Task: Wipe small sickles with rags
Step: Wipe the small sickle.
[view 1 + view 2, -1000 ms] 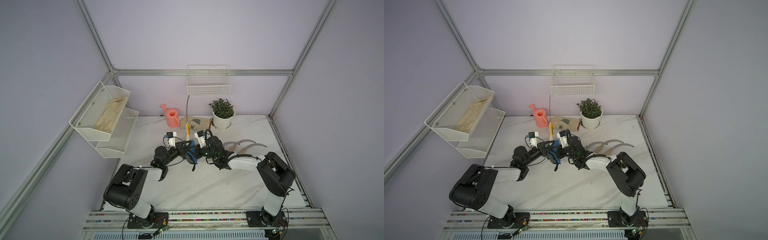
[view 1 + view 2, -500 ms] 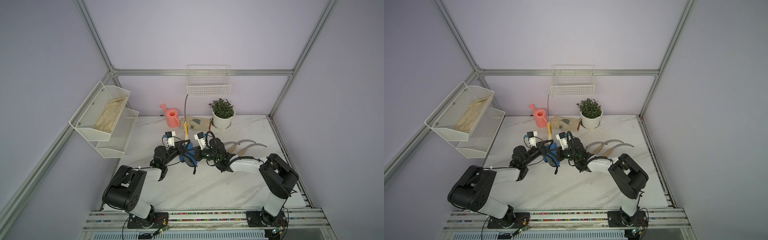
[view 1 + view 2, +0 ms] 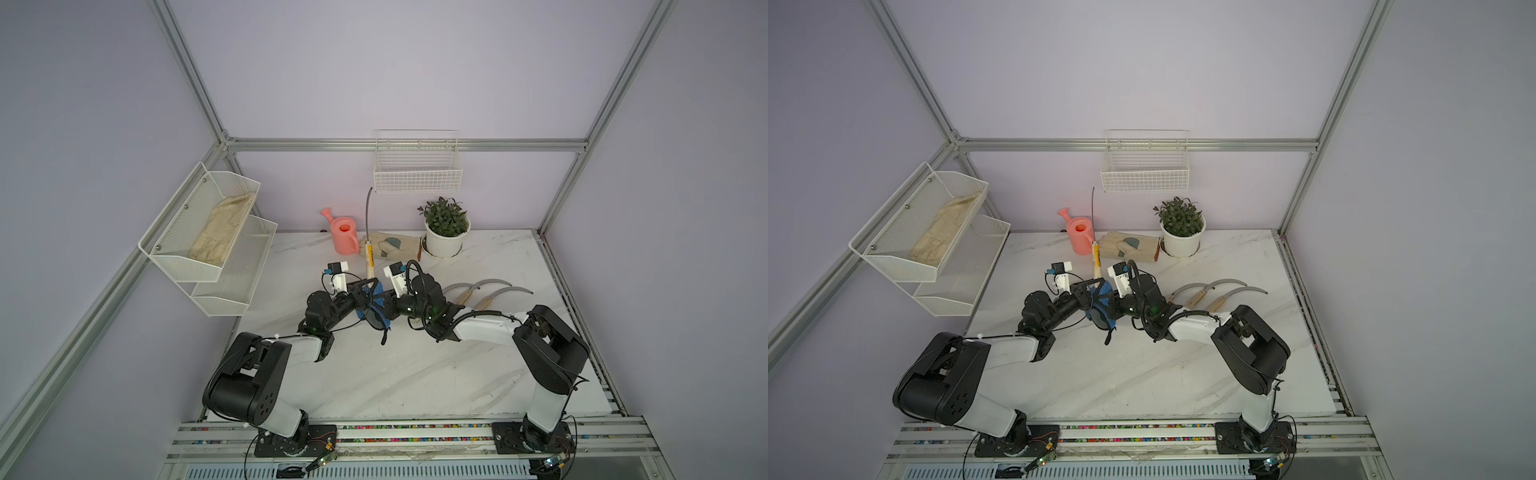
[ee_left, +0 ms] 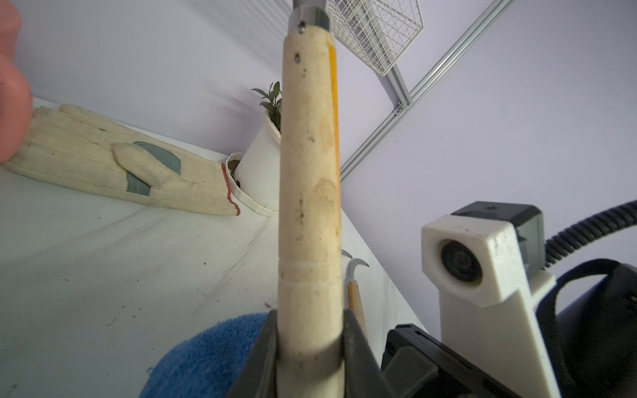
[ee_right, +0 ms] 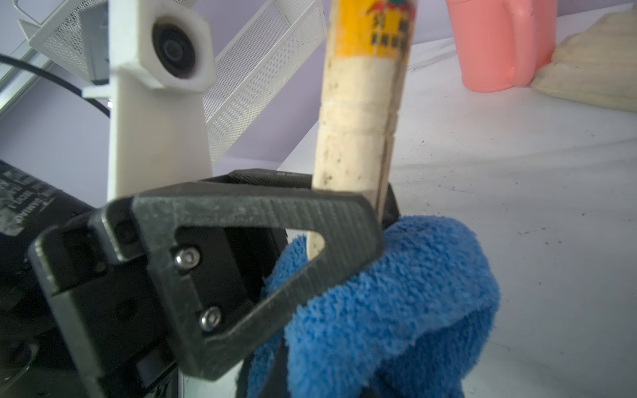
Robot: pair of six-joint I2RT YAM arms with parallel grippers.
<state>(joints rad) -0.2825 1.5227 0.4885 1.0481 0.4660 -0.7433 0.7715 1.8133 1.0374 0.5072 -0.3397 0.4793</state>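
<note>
My left gripper (image 4: 310, 332) is shut on the pale wooden handle of one small sickle (image 4: 310, 189). It stands upright over the table's middle with its thin blade (image 3: 367, 210) pointing up. The blue plush rag (image 5: 396, 293) is bunched against the left gripper's fingers (image 5: 258, 213), at the bottom of the handle. My right gripper (image 3: 386, 308) is shut on the rag, and the cloth hides its fingertips in the right wrist view. In both top views the two grippers meet nose to nose. Three more sickles (image 3: 1219, 291) lie side by side on the table, to the right.
A pink watering can (image 3: 344, 240), a beige work glove (image 3: 392, 245) and a potted plant (image 3: 446, 230) stand along the back wall. A wire basket (image 3: 417, 174) hangs above them. A two-tier mesh shelf (image 3: 208, 245) juts from the left wall.
The upright sickle and both grippers have drifted slightly to the left. The rag has moved slightly left with them, at about the same height.
</note>
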